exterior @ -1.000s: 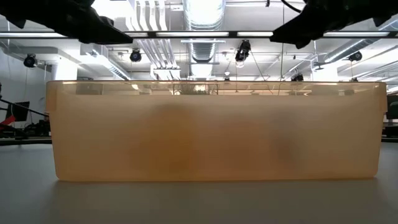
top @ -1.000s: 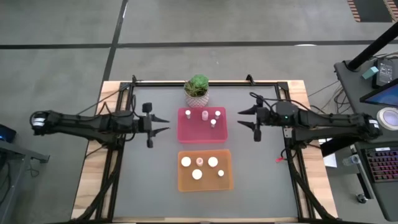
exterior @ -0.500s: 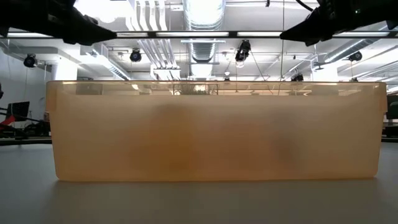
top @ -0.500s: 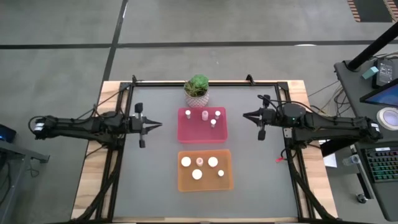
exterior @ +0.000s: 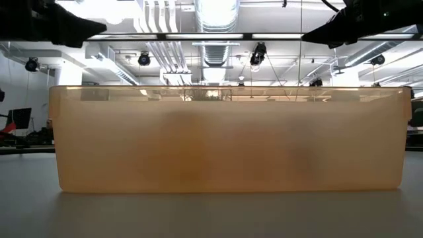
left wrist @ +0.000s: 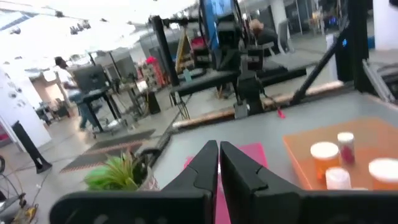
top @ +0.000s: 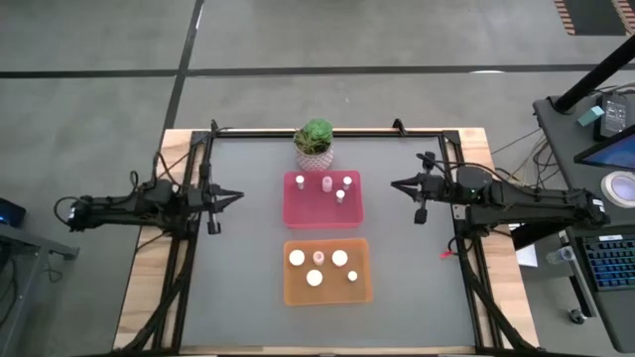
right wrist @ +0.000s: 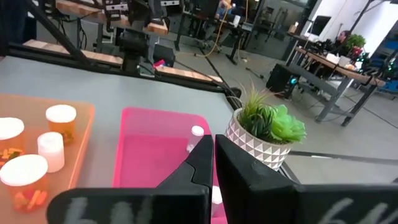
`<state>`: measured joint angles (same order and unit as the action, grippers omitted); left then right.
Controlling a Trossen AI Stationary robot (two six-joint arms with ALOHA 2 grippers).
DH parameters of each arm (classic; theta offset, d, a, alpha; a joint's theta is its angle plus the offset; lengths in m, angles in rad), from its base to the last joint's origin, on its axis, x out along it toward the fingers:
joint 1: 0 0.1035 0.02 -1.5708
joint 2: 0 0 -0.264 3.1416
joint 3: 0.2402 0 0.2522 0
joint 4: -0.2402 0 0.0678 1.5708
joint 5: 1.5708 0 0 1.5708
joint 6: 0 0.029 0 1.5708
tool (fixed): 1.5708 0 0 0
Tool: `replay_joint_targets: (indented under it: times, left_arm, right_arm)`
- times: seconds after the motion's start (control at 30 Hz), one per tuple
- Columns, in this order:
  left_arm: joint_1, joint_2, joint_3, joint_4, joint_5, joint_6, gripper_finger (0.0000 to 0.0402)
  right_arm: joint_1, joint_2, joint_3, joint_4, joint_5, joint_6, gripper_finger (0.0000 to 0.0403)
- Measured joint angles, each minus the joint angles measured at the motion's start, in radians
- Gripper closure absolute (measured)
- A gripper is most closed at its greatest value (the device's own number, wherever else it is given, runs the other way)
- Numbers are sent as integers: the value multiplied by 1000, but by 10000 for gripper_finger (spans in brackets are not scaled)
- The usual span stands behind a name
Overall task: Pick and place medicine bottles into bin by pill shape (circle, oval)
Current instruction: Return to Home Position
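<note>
The medicine bottles stand upright in two bins in the middle of the table. Several small white-capped ones (top: 339, 195) are in the pink bin (top: 323, 214). Several more, some orange-bodied (top: 297, 258), are in the orange bin (top: 327, 296). My left gripper (top: 237, 195) hovers shut to the left of the pink bin, holding nothing. My right gripper (top: 394, 184) hovers shut to the right of that bin, also holding nothing. The left wrist view shows shut fingers (left wrist: 219, 155) before both bins. In the right wrist view the shut fingers (right wrist: 213, 149) point over the pink bin (right wrist: 155, 149).
A green potted plant (top: 315, 142) stands at the far edge, just behind the pink bin. In the low view the orange bin's near wall (exterior: 225, 139) fills the picture. Bare grey tabletop lies to the left and right of both bins.
Both grippers have shut and pulled back from the pink bin, the left toward the table's left edge and the right a little toward the right edge. The bottles and bins have stayed where they were.
</note>
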<state>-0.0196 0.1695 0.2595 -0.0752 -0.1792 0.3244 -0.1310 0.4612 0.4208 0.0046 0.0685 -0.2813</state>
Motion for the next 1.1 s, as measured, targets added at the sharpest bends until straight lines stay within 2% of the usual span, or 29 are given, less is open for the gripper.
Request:
replay_joint_targets:
  times: [0.37, 1.1]
  left_arm:
    - [0, -147, -4, -97, -1, -11, 401]
    - [-1, -141, -39, -89, -9, -45, 401]
  right_arm:
    - [0, -126, -31, -31, 0, 0, 394]
    - [0, -456, -207, -45, 1, 11, 394]
